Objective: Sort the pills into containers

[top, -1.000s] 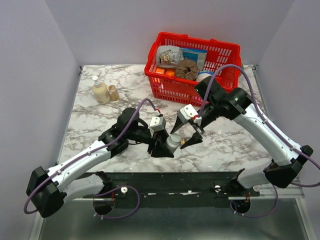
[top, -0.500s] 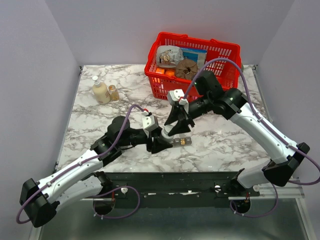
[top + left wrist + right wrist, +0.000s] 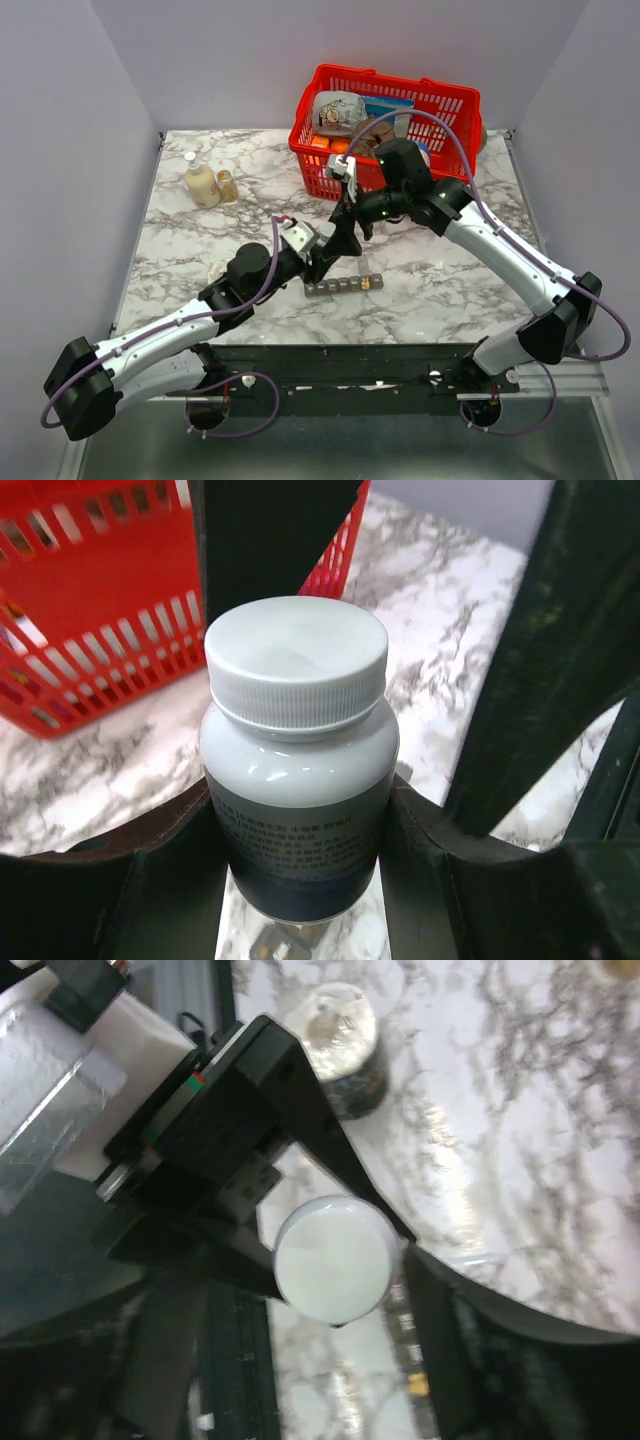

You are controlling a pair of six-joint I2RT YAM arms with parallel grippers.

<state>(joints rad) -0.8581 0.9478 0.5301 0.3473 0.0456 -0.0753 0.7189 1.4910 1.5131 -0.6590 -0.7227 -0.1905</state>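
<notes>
Marble counter [image 3: 180, 240], grey walls [image 3: 250, 60]. Compartment strip [image 3: 345, 286]: flat near the counter's front edge, centre (contents too small to tell). Pill bottle [image 3: 295, 770], white cap [image 3: 332, 1258]: clamped in left fingers [image 3: 100, 890], raised close by the strip. Right fingers [image 3: 560, 650]: spread apart, straddling the cap.

White arms [image 3: 160, 335], black joints, purple cables [image 3: 412, 112]

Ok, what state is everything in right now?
left gripper: shut on the pill bottle
pill bottle: white cap on
right gripper: open, fingers straddling the cap
compartment strip: flat on the table, lids too small to tell
red basket: upright, holding packages
two small bottles: standing, back left
</notes>
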